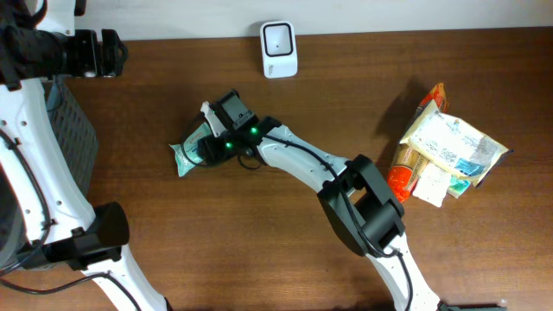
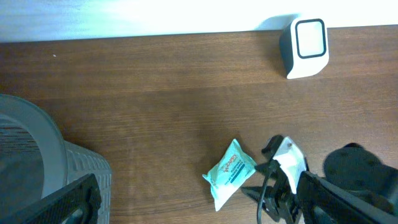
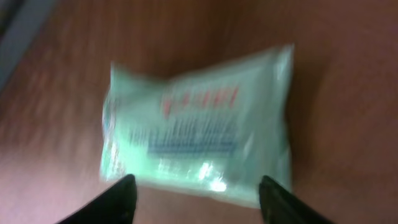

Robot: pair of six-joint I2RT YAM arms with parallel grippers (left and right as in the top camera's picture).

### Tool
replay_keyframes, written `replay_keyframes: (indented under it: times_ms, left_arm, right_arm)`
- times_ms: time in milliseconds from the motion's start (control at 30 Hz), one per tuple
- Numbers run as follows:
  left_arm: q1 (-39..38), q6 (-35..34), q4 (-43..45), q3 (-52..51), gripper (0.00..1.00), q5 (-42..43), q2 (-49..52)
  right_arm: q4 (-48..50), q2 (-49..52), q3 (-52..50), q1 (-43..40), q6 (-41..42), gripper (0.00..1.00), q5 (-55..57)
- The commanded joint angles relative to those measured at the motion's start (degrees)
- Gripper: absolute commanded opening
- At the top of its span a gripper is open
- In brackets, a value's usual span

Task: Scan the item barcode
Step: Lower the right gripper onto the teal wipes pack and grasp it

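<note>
The wooden table (image 1: 259,259) carries everything, with a grey mesh basket (image 1: 78,147) at its left edge and a pile of packaged groceries (image 1: 445,155) at its right. The right arm stretches across the middle to the task's thing, a mint-green packet (image 1: 184,155) lying flat left of centre, well apart from the barcode scanner (image 1: 279,49) at the far edge.

I judge the step in hand to be the pick-up. The right gripper (image 3: 199,194) is over the packet's near end, its jaws released and spread, with one fingertip at each side of the packet's lower edge. I see no grasp. The blur in the right wrist view suggests motion.

The left gripper (image 1: 111,52) hangs at the far left corner, spread wide and empty.

The next move calls for closing on the soft, crinkly wrapper without letting it slip. The packet must then be lifted and carried to the small white scanner, and turned so the barcode faces its dark window. No barcode shows on the upper face, so it may lie underneath.

The packet bears a red line of lettering above blue lines of print, all too blurred to read. The labels in the pile are too small to make out, and the scanner shows no writing.
</note>
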Motion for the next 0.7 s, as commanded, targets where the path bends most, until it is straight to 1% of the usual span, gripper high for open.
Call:
replay_keyframes:
  times_ms: [0,67,167,233,433,467,533,600,667]
  left_arm:
    - [0.2,0.33,0.04,0.15,0.99,0.46,-0.55]
    - [0.2,0.31,0.04,0.15,0.99,0.46,-0.55]
    - [0.2,0.31,0.04,0.15,0.99,0.46,-0.55]
    - [0.2,0.31,0.04,0.15,0.99,0.46,-0.55]
    - [0.2,0.33,0.04,0.15,0.99,0.46,-0.55]
    - [0.2,0.31,0.04,0.15,0.99,0.46,-0.55]
    - [0.2,0.31,0.04,0.15,0.99,0.46,-0.55]
    - [0.2,0.33,0.04,0.15,0.99,0.46,-0.55]
    - [0.2,0.31,0.04,0.15,0.99,0.46,-0.55]
  right_arm:
    - [4.57,-1.97,1.62,-0.63,-3.8,0.68,8.37]
    - [6.36,-0.66,1.62,-1.7,-3.89,0.69,6.91]
    - [9.22,1.73,1.62,-4.2,-4.5,0.69,-4.33]
    - [9.4,2.75,1.62,-4.44,-4.52,0.69,-7.78]
    - [9.09,6.45,1.62,-2.12,-5.66,0.68,-4.17]
    - [8.94,6.64,1.62,-1.57,-7.04,0.65,-3.15]
    - [7.63,6.78,1.51,-0.5,-7.54,0.64,1.66]
    - [6.45,8.17,1.36,0.66,-7.52,0.58,5.77]
    - [5.01,9.38,1.36,1.36,-7.5,0.52,5.81]
